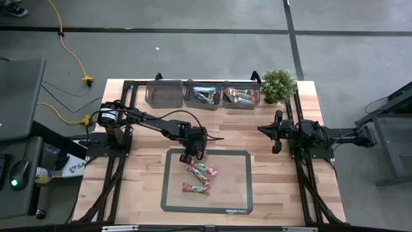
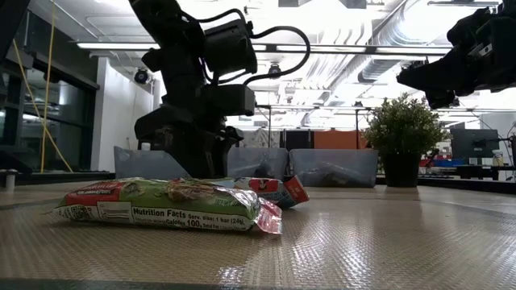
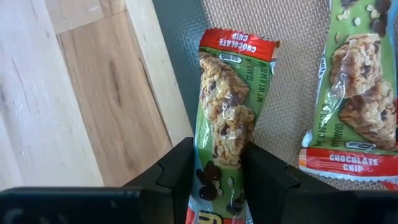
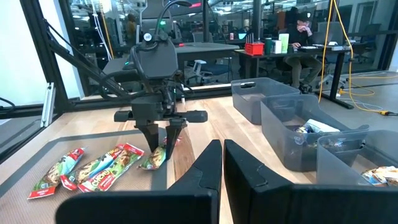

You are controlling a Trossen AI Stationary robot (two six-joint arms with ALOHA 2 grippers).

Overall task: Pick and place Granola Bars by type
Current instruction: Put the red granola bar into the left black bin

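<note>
While the right end effector (image 1: 277, 131) waits closed above the worktop's (image 1: 145, 193) right side, the left end effector (image 3: 216, 180) sits low at the grey mat's (image 1: 238, 193) top-left corner, fingers (image 3: 177, 174) pinched on a green-and-red chocolate chip granola bar (image 3: 227, 118) lying over the mat edge. Three more shiny-wrapped bars (image 1: 201, 171) lie mid-mat. Middle and right grey translucent bins (image 1: 205, 95) at the far edge hold bars; the left one looks empty.
</note>
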